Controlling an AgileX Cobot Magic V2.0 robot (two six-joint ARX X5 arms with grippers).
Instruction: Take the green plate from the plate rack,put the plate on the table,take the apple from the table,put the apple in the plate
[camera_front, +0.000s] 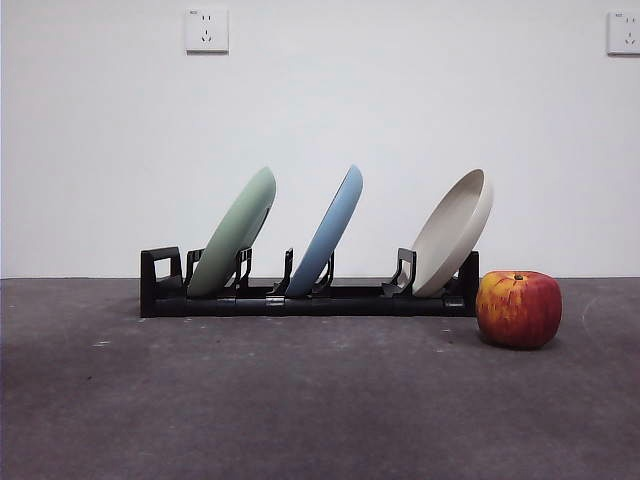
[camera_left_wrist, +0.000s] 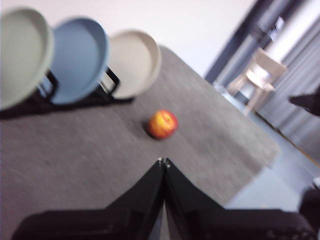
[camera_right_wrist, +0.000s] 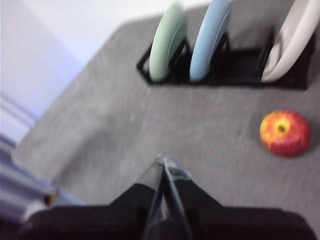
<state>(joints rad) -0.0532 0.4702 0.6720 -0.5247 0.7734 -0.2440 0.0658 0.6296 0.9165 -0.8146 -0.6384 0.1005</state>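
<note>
left gripper (camera_left_wrist: 163, 161): two matte black tapered jaws, broad black base | right gripper (camera_right_wrist: 162, 161): two black wedge jaws, glossy inner edges

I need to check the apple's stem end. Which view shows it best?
The right wrist view: the apple shows its stem dimple facing the camera. The front view shows it sharp but side-on; the left wrist view shows it small and blurred.

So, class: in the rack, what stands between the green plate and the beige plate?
The light blue plate, leaning in the plate rack between the green plate and the beige plate; the front view shows it.
</note>
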